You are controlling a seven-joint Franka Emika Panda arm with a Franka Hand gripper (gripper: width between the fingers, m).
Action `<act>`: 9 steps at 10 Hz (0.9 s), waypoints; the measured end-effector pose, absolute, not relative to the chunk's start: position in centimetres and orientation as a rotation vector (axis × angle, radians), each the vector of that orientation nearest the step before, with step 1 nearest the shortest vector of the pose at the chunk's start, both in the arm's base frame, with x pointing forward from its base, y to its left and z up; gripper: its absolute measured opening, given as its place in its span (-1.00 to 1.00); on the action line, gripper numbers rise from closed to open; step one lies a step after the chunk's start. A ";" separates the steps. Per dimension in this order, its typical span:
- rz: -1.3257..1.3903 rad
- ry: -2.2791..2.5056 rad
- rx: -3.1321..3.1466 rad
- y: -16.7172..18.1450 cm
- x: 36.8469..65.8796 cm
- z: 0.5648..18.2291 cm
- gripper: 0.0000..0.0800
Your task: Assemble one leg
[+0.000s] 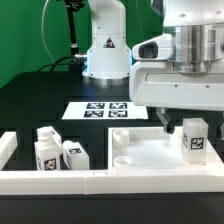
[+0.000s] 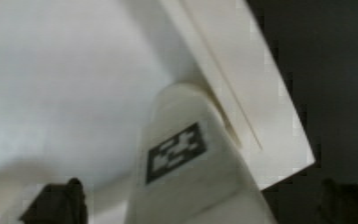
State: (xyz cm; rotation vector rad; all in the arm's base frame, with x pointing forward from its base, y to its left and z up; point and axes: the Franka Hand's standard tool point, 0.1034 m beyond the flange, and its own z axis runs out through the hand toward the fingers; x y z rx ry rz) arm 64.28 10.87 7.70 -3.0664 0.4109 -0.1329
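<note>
One leg (image 1: 194,137), a small white post with a black-and-white tag, stands upright near the front right corner of the large white slab (image 1: 140,152) at the exterior view's right. My gripper (image 1: 186,122) hangs just over it, open, with its dark fingers (image 1: 165,127) down beside the post. In the wrist view the leg (image 2: 185,150) lies between the two fingertips (image 2: 60,203) of the gripper (image 2: 202,208), with a gap on at least one side. Its lower end is hidden.
Two more tagged legs (image 1: 45,150) (image 1: 73,153) are at the exterior view's left, beside the slab. A white rail (image 1: 100,182) runs along the front and left. The marker board (image 1: 105,109) lies behind, before the arm's base (image 1: 105,55).
</note>
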 end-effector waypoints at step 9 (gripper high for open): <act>-0.110 1.246 -2.827 10.9 64.2 7.7 -0.29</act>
